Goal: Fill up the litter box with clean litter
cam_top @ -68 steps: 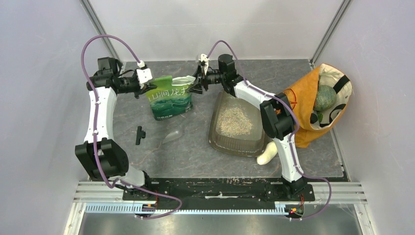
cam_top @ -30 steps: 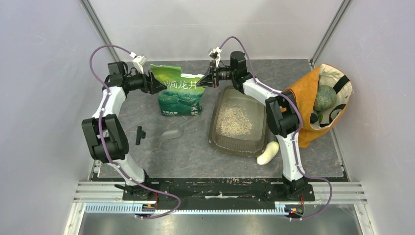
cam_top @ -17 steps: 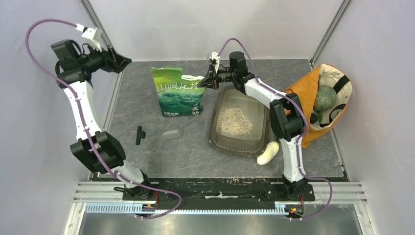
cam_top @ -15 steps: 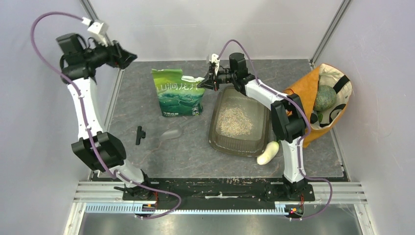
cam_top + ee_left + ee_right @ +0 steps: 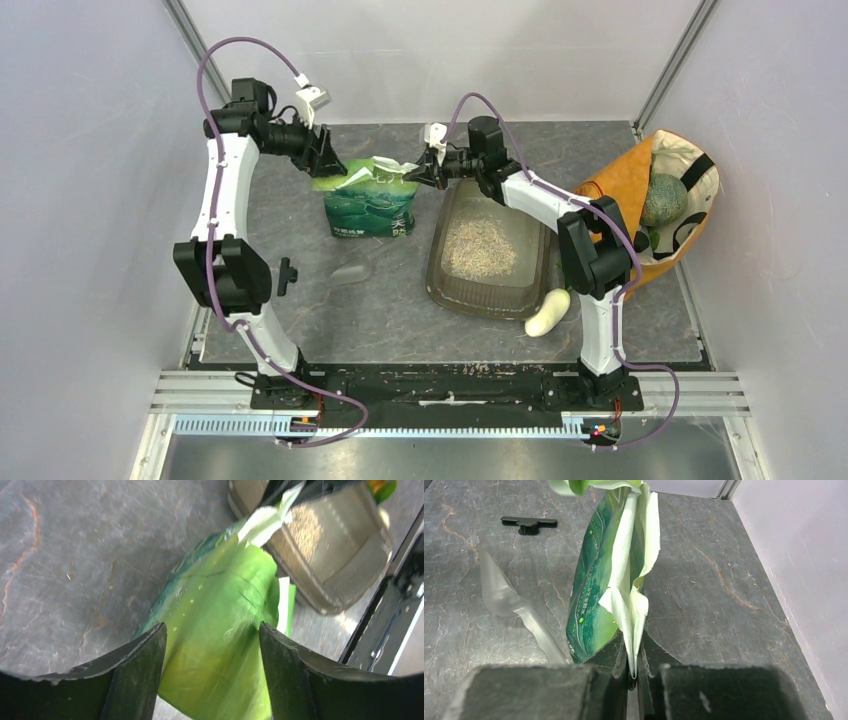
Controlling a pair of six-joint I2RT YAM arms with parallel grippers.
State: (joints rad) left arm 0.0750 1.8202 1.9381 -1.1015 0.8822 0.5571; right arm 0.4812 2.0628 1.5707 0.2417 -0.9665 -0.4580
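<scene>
The litter box [image 5: 485, 303], a smoky brown tray, lies right of centre with a patch of pale clean litter [image 5: 478, 243] inside. The green bag [image 5: 368, 203] stands just left of it, its torn white top sagging. My right gripper [image 5: 418, 172] is shut on the bag's white top edge [image 5: 633, 630], pinched between the fingers [image 5: 633, 639]. My left gripper [image 5: 330, 163] hangs over the bag's upper left corner, open, its fingers straddling the green film [image 5: 215, 630] [image 5: 211, 630]. The tray's rim [image 5: 305, 592] shows beyond the bag in the left wrist view.
A clear plastic scoop [image 5: 350, 271] [image 5: 504, 592] and a black clip [image 5: 288, 275] [image 5: 528, 522] lie in front of the bag. A white oval vegetable [image 5: 548, 312] rests by the tray's near right corner. An orange-and-cream fabric bag [image 5: 640, 215] stands at the right.
My left arm swung from high at the back left down onto the bag's top left corner. The bag's top has crumpled lower. The right gripper kept its pinch on the top edge.
</scene>
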